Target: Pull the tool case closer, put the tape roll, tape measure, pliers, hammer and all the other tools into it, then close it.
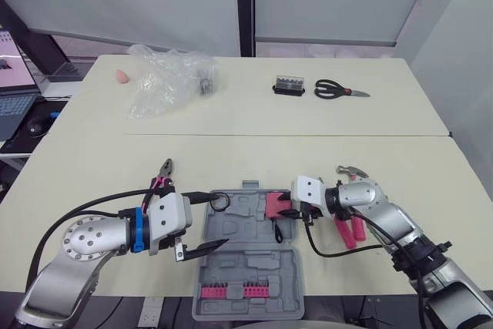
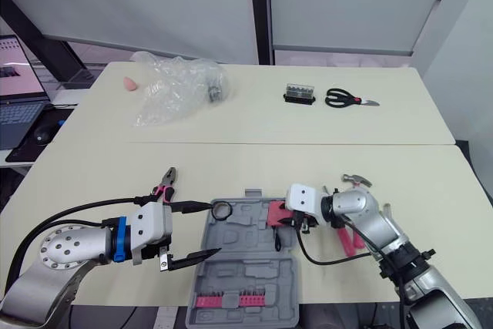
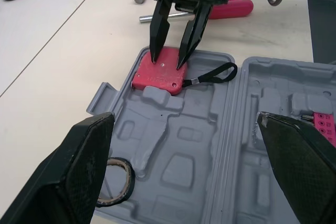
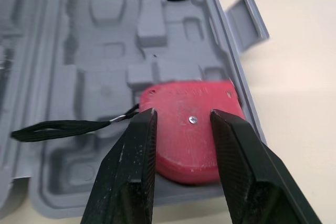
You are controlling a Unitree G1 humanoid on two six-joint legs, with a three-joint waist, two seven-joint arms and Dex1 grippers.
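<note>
Presently the grey case [image 1: 246,267] lies open at the lower centre of the head view. The right gripper [image 3: 167,62] has its fingers slightly parted and clasps nothing. Both tips rest on top of the red tape measure [image 3: 152,80], which sits in the tray's upper right corner. The left gripper [image 1: 205,223] is spread wide and empty over the case's left edge. The tape roll [image 3: 127,174] lies in the tray's upper left corner. Pliers [image 1: 163,173] lie left of the case, the hammer [image 1: 352,169] to its right.
</note>
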